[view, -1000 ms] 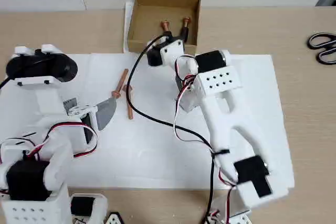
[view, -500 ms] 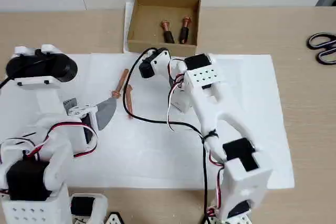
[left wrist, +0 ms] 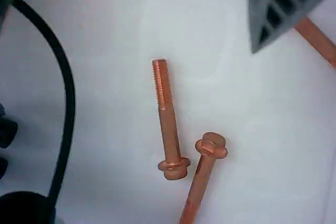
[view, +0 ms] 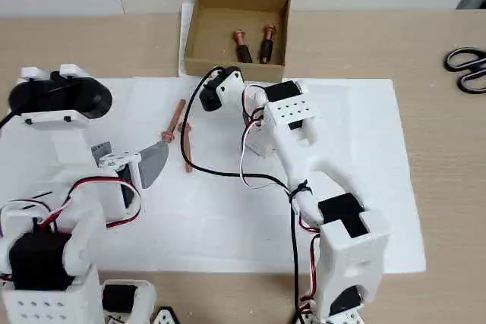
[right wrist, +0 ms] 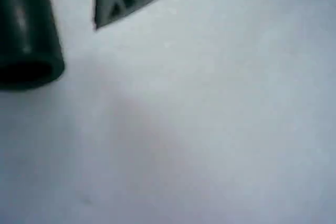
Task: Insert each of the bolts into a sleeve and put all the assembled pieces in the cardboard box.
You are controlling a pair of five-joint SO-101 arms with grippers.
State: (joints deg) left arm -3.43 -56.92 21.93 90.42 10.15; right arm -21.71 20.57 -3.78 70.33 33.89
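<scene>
Pulled back from the open brown cardboard box (view: pixel 214 32), the white plastic right arm (view: pixel 304 149) now bends over the matte white sheet (view: pixel 364 172). The right gripper (view: pixel 259 140) sits tucked beneath it, and I cannot tell how its jaws stand. Two copper bolts in smooth black sleeves (view: pixel 243 49) lie inside the box. A dark tubular sleeve (right wrist: pixel 26 30), possibly loose, shows beside that gripper. Three bare threaded copper flange bolts (left wrist: pixel 167 119) lie near the left gripper (view: pixel 152 163), whose jaw state is equally unclear.
</scene>
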